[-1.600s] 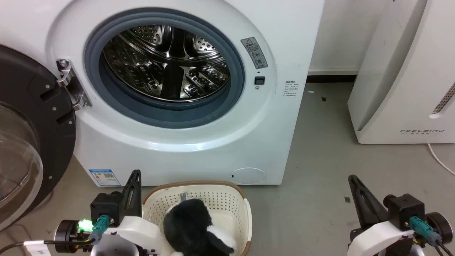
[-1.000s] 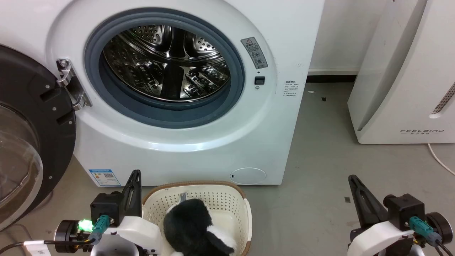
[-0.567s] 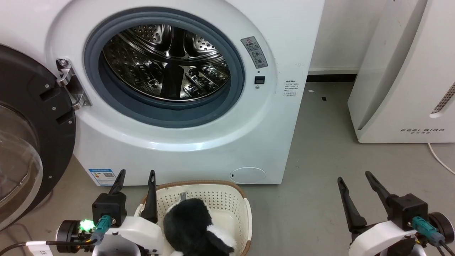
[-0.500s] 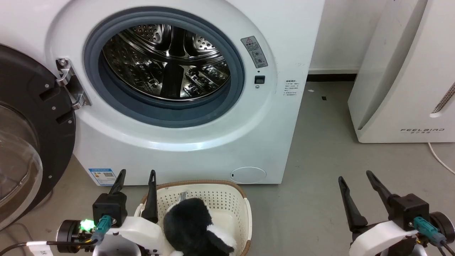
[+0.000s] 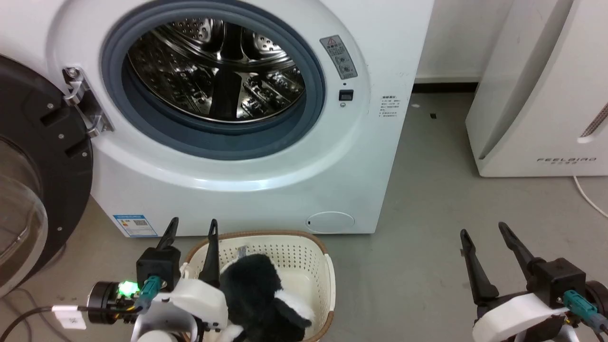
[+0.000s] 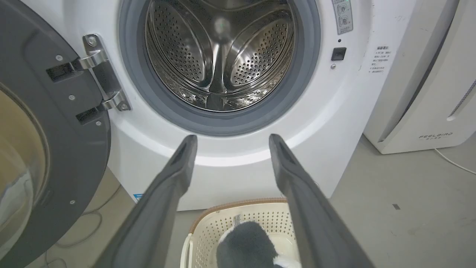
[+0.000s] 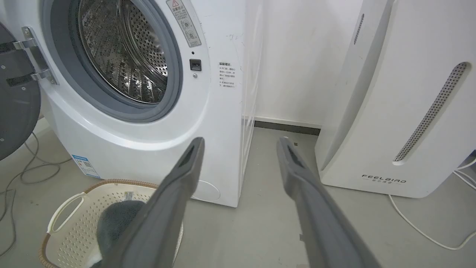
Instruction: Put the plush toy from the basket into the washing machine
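Observation:
The fluffy black plush toy (image 5: 259, 292) with white patches lies in the cream basket (image 5: 304, 247) on the floor before the washing machine (image 5: 247, 180). The washer's steel drum (image 5: 213, 71) is exposed, its black-framed glass door (image 5: 33, 190) swung out to the left. My left gripper (image 5: 192, 226) stands open above the basket's left rim, empty. Over bare floor at the lower right, my right gripper (image 5: 482, 232) is open and empty too. In the left wrist view the open fingers (image 6: 178, 163) frame the drum (image 6: 223, 56), with the toy (image 6: 245, 245) and basket (image 6: 208, 230) below. The right wrist view shows the basket (image 7: 67, 212) at lower left.
A white FEELBIRD appliance (image 5: 541, 95) stands at the right, a white cable (image 5: 586, 197) trailing beside it. Grey floor (image 5: 427, 213) stretches between it and the washer. Cables (image 7: 22, 171) lie on the floor under the door.
Both grippers went from shut to open. The camera has tilted down slightly, so the washer sits higher in the picture; the left gripper has edged closer to the basket.

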`<state>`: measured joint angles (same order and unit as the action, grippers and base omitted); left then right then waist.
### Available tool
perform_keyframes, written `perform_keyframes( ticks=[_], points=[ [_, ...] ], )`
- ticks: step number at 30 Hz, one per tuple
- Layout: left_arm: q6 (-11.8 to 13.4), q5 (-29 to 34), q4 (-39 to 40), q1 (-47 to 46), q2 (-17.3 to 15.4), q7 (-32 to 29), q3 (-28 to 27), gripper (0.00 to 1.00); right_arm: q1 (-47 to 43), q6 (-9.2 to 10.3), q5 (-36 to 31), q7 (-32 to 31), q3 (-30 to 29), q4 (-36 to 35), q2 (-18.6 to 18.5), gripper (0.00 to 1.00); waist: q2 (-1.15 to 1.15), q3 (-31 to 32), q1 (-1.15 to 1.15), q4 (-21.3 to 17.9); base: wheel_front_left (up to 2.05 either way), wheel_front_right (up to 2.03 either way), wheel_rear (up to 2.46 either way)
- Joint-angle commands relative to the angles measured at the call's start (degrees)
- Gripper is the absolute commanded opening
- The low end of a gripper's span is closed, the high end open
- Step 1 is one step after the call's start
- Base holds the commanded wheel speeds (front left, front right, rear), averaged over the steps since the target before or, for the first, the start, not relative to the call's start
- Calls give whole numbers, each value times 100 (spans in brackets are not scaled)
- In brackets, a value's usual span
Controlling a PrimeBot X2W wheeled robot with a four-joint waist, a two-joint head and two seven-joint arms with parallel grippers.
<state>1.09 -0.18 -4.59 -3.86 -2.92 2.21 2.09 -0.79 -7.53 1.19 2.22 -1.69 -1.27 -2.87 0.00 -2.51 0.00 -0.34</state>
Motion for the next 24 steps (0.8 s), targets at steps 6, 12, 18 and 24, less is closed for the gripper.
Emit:
perform_keyframes(
  ticks=[6,12,18,24],
  points=[
    [14,-1,-450,-424,-40,123,104,100,225,1,115,127,-40,-85,0,100,0,-267,0,-58,0,0,0],
    [-13,-32,-1029,-821,-62,206,169,100,386,1,283,211,-45,-169,0,100,0,-590,0,-134,0,0,0],
    [-28,-71,-1583,-1188,-94,278,214,100,545,1,423,282,-10,-246,0,100,0,-919,0,-199,0,0,0],
    [-27,-123,-2153,-1606,-151,346,245,100,706,2,492,354,39,-359,0,100,0,-1301,0,-267,0,0,0]
  ],
)
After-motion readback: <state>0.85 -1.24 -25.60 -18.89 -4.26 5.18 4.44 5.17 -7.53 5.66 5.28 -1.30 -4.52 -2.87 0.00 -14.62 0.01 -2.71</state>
